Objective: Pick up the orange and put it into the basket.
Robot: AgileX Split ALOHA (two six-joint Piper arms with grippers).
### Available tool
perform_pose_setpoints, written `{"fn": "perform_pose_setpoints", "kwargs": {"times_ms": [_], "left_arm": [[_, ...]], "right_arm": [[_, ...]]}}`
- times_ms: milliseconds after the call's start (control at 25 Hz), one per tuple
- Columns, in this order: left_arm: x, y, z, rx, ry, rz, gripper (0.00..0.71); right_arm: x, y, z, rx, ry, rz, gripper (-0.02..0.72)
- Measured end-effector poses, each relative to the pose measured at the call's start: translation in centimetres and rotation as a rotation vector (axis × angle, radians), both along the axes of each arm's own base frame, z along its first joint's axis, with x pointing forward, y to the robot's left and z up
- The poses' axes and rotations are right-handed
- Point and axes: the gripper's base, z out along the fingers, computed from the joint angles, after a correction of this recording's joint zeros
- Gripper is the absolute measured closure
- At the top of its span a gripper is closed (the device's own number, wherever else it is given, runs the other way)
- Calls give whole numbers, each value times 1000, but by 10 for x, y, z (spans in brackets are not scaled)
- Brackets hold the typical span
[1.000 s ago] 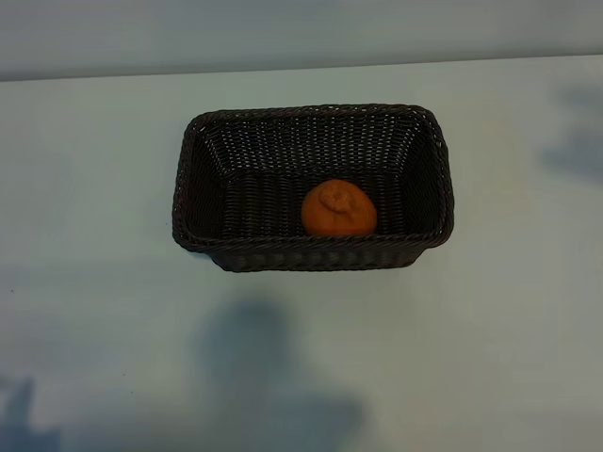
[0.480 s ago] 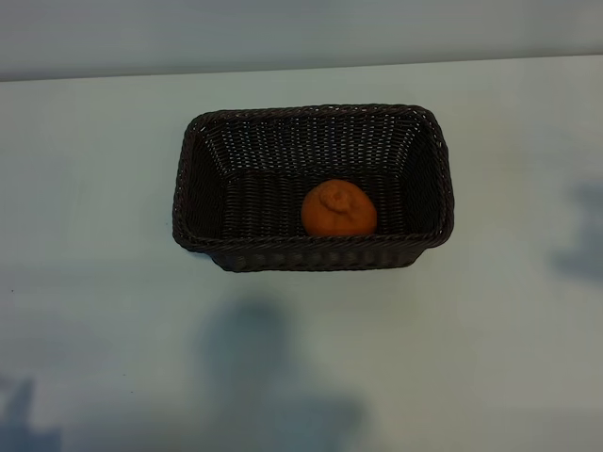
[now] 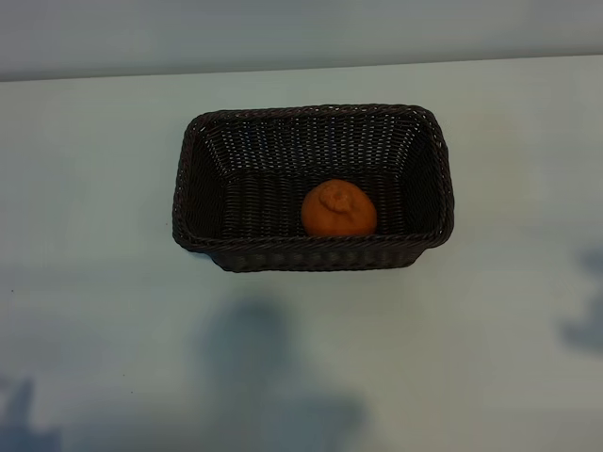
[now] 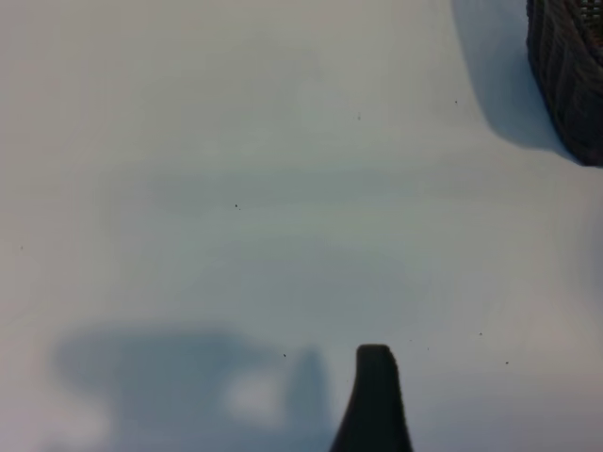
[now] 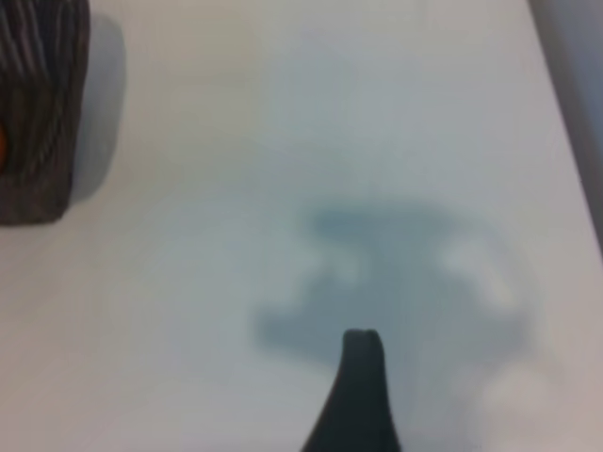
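- Exterior view: the orange (image 3: 338,209) lies inside the basket (image 3: 311,254), on its floor, close to the near long wall and a little right of the middle. The basket stands on the pale table (image 3: 94,188). Neither arm shows here; only soft shadows fall on the table.
- Left wrist view: one dark fingertip of the left gripper (image 4: 374,395) hangs over bare table, holding nothing, its jaws wide apart. A corner of the basket (image 4: 568,75) shows well away from it.
- Right wrist view: one fingertip of the right gripper (image 5: 358,386) hangs over bare table above its own shadow, jaws wide apart and empty. The basket (image 5: 42,113) sits well apart, with a sliver of orange (image 5: 2,149) at its edge.
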Motion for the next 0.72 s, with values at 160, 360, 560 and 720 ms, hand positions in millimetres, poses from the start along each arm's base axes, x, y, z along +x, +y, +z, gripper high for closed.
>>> {"fn": "perform_pose_setpoints", "kwargs": {"times_ms": [160, 360, 560, 720], "left_arm": [[0, 0, 0, 0, 0, 0, 122], [0, 0, 0, 0, 0, 0, 122], [0, 0, 0, 2, 0, -2, 122], [0, 0, 0, 3, 0, -2, 122]], "right_arm": [[-14, 3, -17, -7, -40, -3, 108], [-30, 7, -29, -27, -189, -13, 108], [-48, 11, -41, -35, -275, -17, 114], [-53, 12, -50, -38, -300, -18, 138]]}}
